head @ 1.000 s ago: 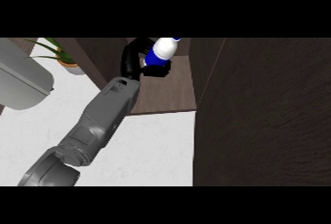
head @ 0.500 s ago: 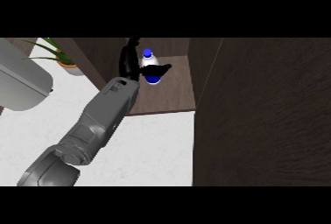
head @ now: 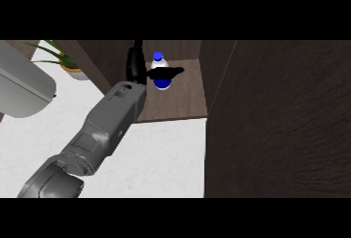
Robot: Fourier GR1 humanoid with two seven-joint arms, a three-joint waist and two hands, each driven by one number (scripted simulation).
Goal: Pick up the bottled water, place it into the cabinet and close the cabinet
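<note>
The bottled water (head: 159, 70) now stands upright on the cabinet (head: 179, 100) shelf; the left hand (head: 140, 69) fingers have spread open, thumb across the bottle.

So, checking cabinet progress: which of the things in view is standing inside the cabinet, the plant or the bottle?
The bottled water, upright on the cabinet shelf by the left hand. The potted plant stands outside, left.
</note>
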